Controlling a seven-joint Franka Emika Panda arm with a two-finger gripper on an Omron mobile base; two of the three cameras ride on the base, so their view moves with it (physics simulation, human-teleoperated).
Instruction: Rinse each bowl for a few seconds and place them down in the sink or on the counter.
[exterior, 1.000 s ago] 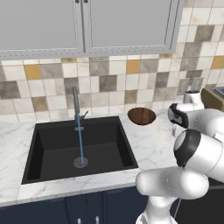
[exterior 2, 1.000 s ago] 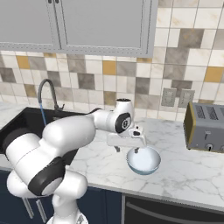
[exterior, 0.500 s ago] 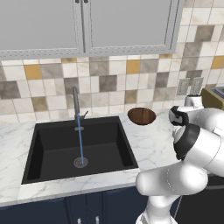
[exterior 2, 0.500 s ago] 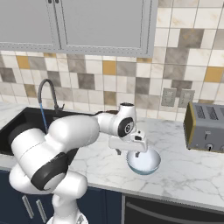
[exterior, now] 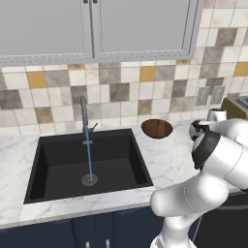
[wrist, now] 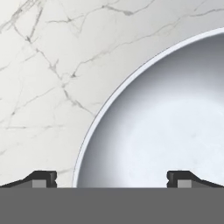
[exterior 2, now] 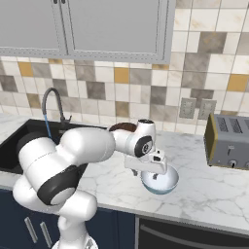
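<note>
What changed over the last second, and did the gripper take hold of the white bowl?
The gripper came down onto the white bowl, its open fingers now straddling the near rim, one fingertip outside, the other inside. No grip yet. The white bowl, the brown bowl to the right of the sink and the toaster stayed put; water still runs from the faucet.

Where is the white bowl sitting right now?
In the right base view the white bowl sits on the counter near its front edge, between the sink and the toaster, directly under the gripper.
</note>
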